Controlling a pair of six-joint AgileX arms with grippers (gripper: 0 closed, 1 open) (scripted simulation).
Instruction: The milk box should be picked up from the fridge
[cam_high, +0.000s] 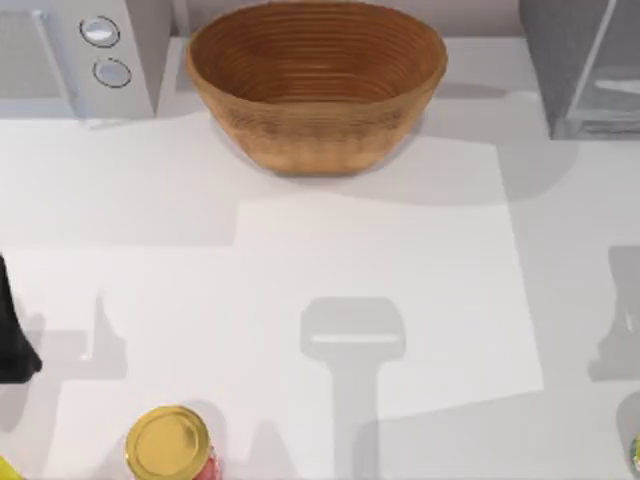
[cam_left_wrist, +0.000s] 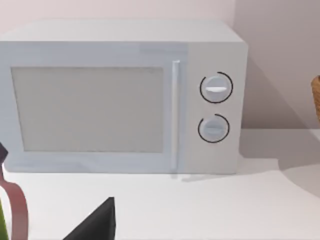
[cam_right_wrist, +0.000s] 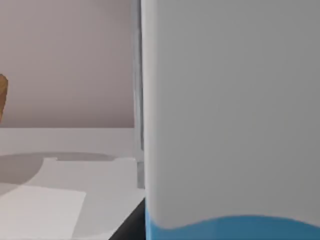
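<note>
The milk box (cam_right_wrist: 230, 125) stands very close in the right wrist view, a broad white face with a wavy blue band along its lower part. A dark part of my right gripper (cam_right_wrist: 131, 226) lies against the carton's lower edge. The fridge (cam_high: 560, 70) stands at the table's back right corner, dark grey with a pale glassy door panel. My left gripper (cam_high: 12, 345) is parked at the table's left edge, facing the microwave.
A light-grey microwave (cam_high: 70, 55) with two round knobs stands at the back left. A big woven basket (cam_high: 316, 85) sits at the back middle. A gold-lidded red jar (cam_high: 168, 445) stands near the front left edge.
</note>
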